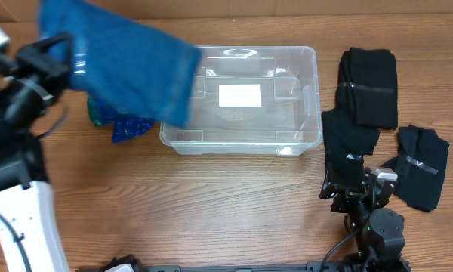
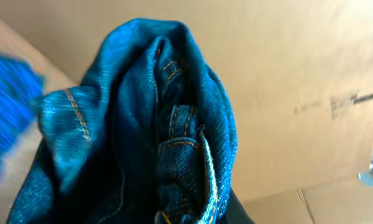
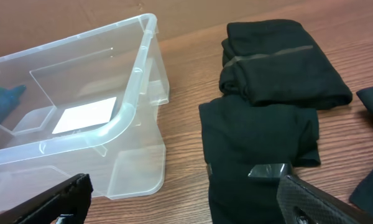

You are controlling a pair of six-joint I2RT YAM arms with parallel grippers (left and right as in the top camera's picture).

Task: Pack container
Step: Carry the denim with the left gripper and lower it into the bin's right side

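My left pincer [image 1: 59,54], buried in denim, is clenched on blue jeans [image 2: 143,124] held up over the container's left end. My right pincer [image 3: 180,200] is spread wide, released, over a folded black garment [image 3: 261,143]. The container [image 1: 245,145] sits upright mid-desk [image 1: 211,211] between them, white label [image 1: 240,95] on its bottom.

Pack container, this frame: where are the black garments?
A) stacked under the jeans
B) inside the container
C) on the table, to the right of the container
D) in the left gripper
C: the black garments lie on the table to the right of the container, whose visible bottom shows only its white label.
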